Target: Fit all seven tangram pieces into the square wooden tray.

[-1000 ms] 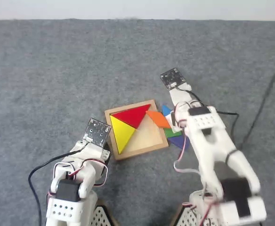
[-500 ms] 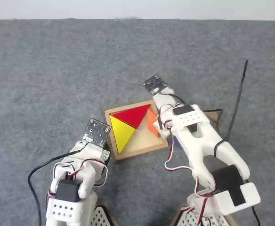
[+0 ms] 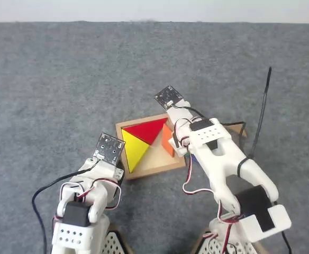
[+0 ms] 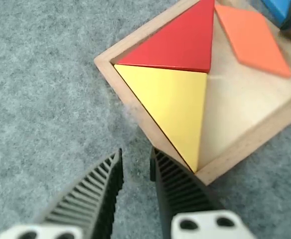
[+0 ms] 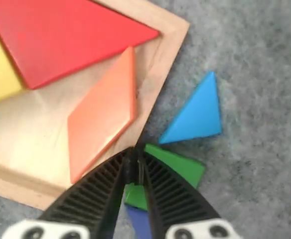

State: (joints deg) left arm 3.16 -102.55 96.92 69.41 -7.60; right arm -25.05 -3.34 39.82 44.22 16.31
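Square wooden tray (image 4: 250, 141) sits on grey felt-like cloth (image 3: 64, 79), turned slightly off square to the table edge, pale wood with a raised rim.

There are three pieces inside, all flat, smooth and painted:
- The red triangle (image 3: 146, 129) has its long side along the far rim and its apex pointing at the tray's middle.
- The yellow triangle (image 3: 134, 150) has its long side along the left rim in the high view. Its apex meets the red one at the middle, and one sharp tip points at the near corner.
- The orange parallelogram (image 5: 103, 114) has its long axis running roughly along the right rim, a bit skewed to it.

Three pieces lie outside on the cloth, just beside the right rim:
- The blue triangle (image 5: 198, 114) has one tip pointing toward the rim.
- The green piece (image 5: 178, 167) is partly under the right arm's fingers.
- The dark blue piece (image 5: 135, 220) is right beside the green one, mostly hidden.

Right gripper (image 5: 134, 158) has its ribbed black fingers pressed together with nothing clamped, and the tips are down at the tray's right rim, just beside the parallelogram.

Left gripper (image 4: 135, 162) has its fingers parted by a narrow gap with nothing in it. It hangs over the cloth just outside the tray's near-left rim, close to the yellow triangle's sharp tip.
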